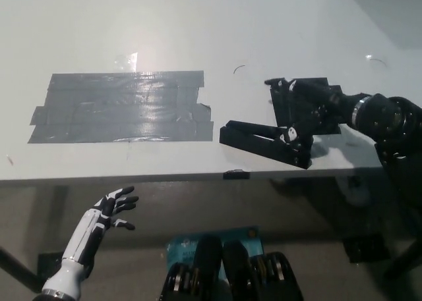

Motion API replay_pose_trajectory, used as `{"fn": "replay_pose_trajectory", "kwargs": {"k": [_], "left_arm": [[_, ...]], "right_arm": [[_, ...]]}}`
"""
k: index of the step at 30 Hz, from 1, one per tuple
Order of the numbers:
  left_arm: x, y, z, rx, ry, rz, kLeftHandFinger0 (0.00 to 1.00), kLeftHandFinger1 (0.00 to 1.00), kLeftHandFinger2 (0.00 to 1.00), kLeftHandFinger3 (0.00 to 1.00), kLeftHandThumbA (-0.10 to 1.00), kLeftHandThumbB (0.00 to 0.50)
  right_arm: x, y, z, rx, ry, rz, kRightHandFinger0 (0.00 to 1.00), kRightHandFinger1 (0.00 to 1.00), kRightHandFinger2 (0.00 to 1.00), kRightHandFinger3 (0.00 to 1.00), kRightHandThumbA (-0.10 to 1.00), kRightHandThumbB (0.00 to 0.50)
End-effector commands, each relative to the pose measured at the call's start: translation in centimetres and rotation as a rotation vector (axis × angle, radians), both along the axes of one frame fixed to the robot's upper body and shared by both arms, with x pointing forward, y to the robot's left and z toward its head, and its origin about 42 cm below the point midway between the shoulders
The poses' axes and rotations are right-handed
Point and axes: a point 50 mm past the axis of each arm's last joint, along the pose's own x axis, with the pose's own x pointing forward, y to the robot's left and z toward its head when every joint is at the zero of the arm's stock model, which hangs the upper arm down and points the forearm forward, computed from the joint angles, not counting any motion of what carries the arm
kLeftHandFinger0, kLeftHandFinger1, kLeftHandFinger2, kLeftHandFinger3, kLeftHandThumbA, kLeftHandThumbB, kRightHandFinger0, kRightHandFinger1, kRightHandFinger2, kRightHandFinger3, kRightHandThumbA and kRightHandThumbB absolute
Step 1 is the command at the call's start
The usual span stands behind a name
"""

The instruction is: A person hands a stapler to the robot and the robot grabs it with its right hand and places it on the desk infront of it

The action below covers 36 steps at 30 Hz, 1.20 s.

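Observation:
The black stapler (260, 140) lies flat on the white desk (198, 31), close to the front edge and just right of the grey tape. My black right hand (304, 111) sits over its right end with the fingers spread. One fingertip (287, 136) still hovers at the stapler's right end, and I cannot tell whether it touches. The hand holds nothing. My white left hand (111, 206) rests below the desk edge at the lower left, fingers apart.
A large patch of grey tape (122, 107) covers the desk's left middle. A black tape patch (326, 90) lies under my right hand. A small black clip (236, 174) sits on the front edge. A thin wire (241, 68) lies further back.

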Motion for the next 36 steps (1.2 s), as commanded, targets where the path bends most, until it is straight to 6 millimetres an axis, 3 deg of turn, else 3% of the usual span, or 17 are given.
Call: {"fn": "replay_pose_trajectory", "kwargs": {"k": [1,8,10,11,14,16,19,20,22,23,25,27,28,31,32,33,36], "left_arm": [[0.5,0.4,1.5,0.003,-0.057,-0.024,0.57,0.81,0.77,0.83,1.00,0.500],[0.3,0.2,1.2,0.002,-0.050,-0.023,0.56,0.81,0.78,0.84,1.00,0.500],[0.3,0.0,1.2,0.003,-0.049,-0.027,0.56,0.81,0.78,0.84,1.00,0.500],[0.3,-0.1,1.2,0.002,-0.048,-0.027,0.56,0.81,0.78,0.83,1.00,0.500],[0.1,-0.1,1.1,-0.006,-0.046,-0.025,0.57,0.82,0.79,0.84,1.00,0.500],[-0.1,-0.3,0.9,-0.015,-0.041,-0.026,0.57,0.82,0.79,0.84,1.00,0.500],[-0.5,-0.3,0.5,-0.021,-0.031,-0.027,0.57,0.83,0.80,0.84,1.00,0.500],[-0.9,-0.3,0.1,-0.023,-0.021,-0.027,0.57,0.84,0.82,0.86,1.00,0.500],[-1.4,-0.2,-0.3,-0.027,-0.012,-0.028,0.58,0.85,0.85,0.87,1.00,0.500],[-1.4,-0.2,-0.4,-0.027,-0.011,-0.029,0.58,0.86,0.85,0.87,1.00,0.500],[-2.3,-0.3,-0.9,-0.032,-0.005,-0.037,0.64,0.92,0.93,0.94,1.00,0.500],[-2.7,-0.5,-1.1,-0.041,-0.003,-0.043,0.67,0.96,0.98,0.97,1.00,0.500],[-3.0,-0.7,-1.2,-0.057,-0.001,-0.049,0.76,1.00,1.00,1.00,1.00,0.500],[-3.4,-0.9,-1.6,-0.074,0.007,-0.054,0.87,1.00,1.00,1.00,1.00,0.500],[-3.6,-0.8,-1.8,-0.078,0.008,-0.060,1.00,1.00,1.00,1.00,1.00,0.500],[-4.0,-0.8,-2.2,-0.083,0.013,-0.068,1.00,1.00,1.00,1.00,1.00,0.500],[-4.5,-0.7,-2.6,-0.092,0.014,-0.077,1.00,1.00,1.00,1.00,1.00,0.500]], "right_arm": [[0.3,0.2,3.6,0.041,-0.205,0.000,1.00,1.00,1.00,1.00,1.00,0.500],[0.1,-0.6,8.4,0.173,-0.295,-0.004,1.00,1.00,1.00,1.00,1.00,0.500],[-0.9,-1.5,11.4,0.262,-0.364,-0.004,1.00,1.00,1.00,1.00,1.00,0.462],[-2.0,-2.1,13.5,0.336,-0.403,-0.007,1.00,1.00,1.00,1.00,1.00,0.492],[-5.5,-3.6,16.9,0.450,-0.480,0.005,1.00,1.00,1.00,1.00,1.00,0.500],[-8.8,-4.8,18.5,0.514,-0.549,0.028,1.00,1.00,1.00,1.00,1.00,0.497],[-13.0,-6.1,19.1,0.649,-0.597,0.090,1.00,1.00,1.00,1.00,1.00,0.497],[-15.4,-6.8,18.8,0.690,-0.636,0.121,1.00,1.00,1.00,1.00,1.00,0.500],[-17.8,-7.4,18.2,0.725,-0.669,0.147,1.00,1.00,1.00,1.00,1.00,0.500],[-18.1,-7.5,18.1,0.729,-0.672,0.149,1.00,1.00,1.00,1.00,1.00,0.500],[-22.3,-8.1,15.6,0.763,-0.675,0.169,1.00,1.00,1.00,1.00,1.00,0.500],[-24.3,-8.1,14.2,0.763,-0.675,0.155,1.00,1.00,1.00,1.00,1.00,0.500],[-26.3,-8.0,12.5,0.773,-0.658,0.139,1.00,1.00,1.00,1.00,1.00,0.500],[-28.3,-7.8,10.7,0.791,-0.624,0.121,1.00,1.00,1.00,1.00,1.00,0.500],[-29.1,-7.4,9.2,0.815,-0.597,0.116,1.00,1.00,1.00,1.00,1.00,0.500],[-30.2,-6.7,7.0,0.856,-0.556,0.102,1.00,1.00,1.00,1.00,1.00,0.500],[-31.3,-5.4,3.4,0.943,-0.449,0.032,1.00,1.00,1.00,1.00,1.00,0.480]]}}
